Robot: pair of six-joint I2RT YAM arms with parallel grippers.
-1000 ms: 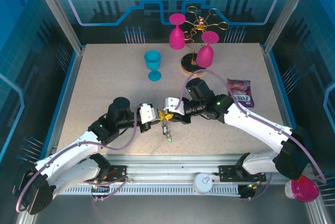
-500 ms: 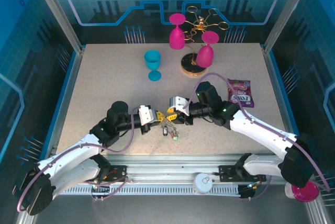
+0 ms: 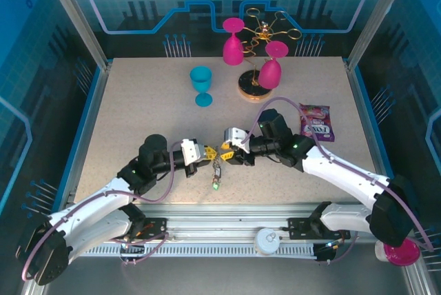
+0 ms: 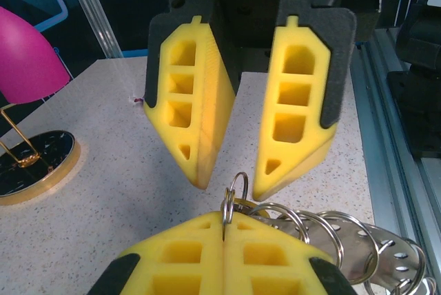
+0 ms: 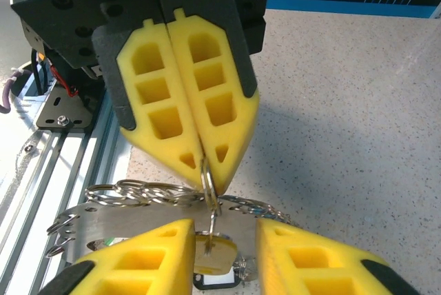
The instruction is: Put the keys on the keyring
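Observation:
My left gripper (image 3: 207,153) (image 4: 224,218) is shut on a small silvery split ring (image 4: 234,195) of the keyring, holding it well above the table. A yellow-headed key (image 5: 219,257) hangs from that ring. More silvery rings (image 4: 331,229) (image 5: 148,194) trail beside it over a flat metal tag. The rest of the keys (image 3: 216,174) dangle below the two grippers, a green head lowest. My right gripper (image 3: 226,154) (image 5: 224,227) faces the left one tip to tip. Its jaws are open on either side of the hanging yellow key, and its fingertips (image 4: 203,171) stand apart just beyond the pinched ring.
A blue goblet (image 3: 201,85) stands at the back centre. Two pink goblets (image 3: 233,41) (image 3: 270,69) hang on a gold wire rack (image 3: 265,32) with a round base. A snack packet (image 3: 317,122) lies at the right. The metal rail (image 3: 227,226) runs along the near edge.
My right gripper's jaws have parted and its arm has drawn slightly right. The left gripper stays shut on the ring, and the hanging keys have swung a little left.

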